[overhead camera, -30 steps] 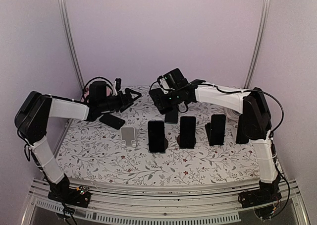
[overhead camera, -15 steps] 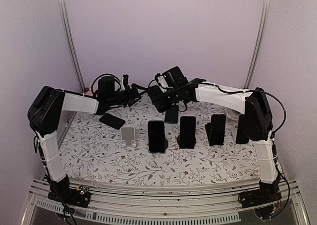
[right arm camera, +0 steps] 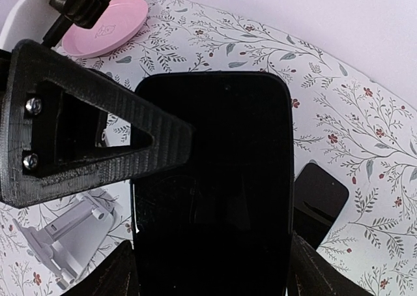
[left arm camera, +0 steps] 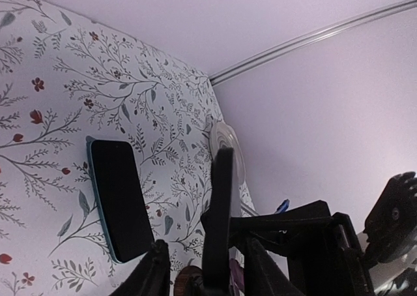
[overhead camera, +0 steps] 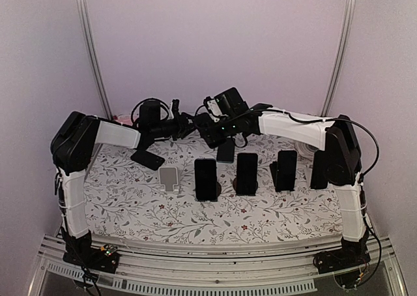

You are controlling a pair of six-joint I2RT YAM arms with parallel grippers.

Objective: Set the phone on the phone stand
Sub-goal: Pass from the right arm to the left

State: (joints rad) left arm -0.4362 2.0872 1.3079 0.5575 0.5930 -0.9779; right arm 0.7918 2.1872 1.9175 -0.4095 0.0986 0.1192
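A black phone (right arm camera: 212, 178) hangs upright above the back of the table, and my right gripper (right arm camera: 212, 253) is shut on its two long sides. From above, the phone (overhead camera: 226, 151) dangles below the right gripper (overhead camera: 218, 136). My left gripper (overhead camera: 191, 125) has reached in from the left. In the left wrist view the phone (left arm camera: 218, 211) stands edge-on between the fingers of the left gripper (left arm camera: 205, 250), with a small gap on each side. One left finger (right arm camera: 98, 139) crosses the phone's face. An empty white phone stand (overhead camera: 169, 177) sits in the front row.
A second phone in a teal case (left arm camera: 117, 198) lies flat at back centre (overhead camera: 146, 159). Four dark phones stand on stands (overhead camera: 206, 178) (overhead camera: 246, 172) (overhead camera: 285, 169) right of the white one. A pink plate (right arm camera: 107, 25) lies near the back wall.
My left arm swung right and its gripper reached the phone held by the right gripper, its jaws narrowing around the phone's edge. The right arm and phone stayed still.
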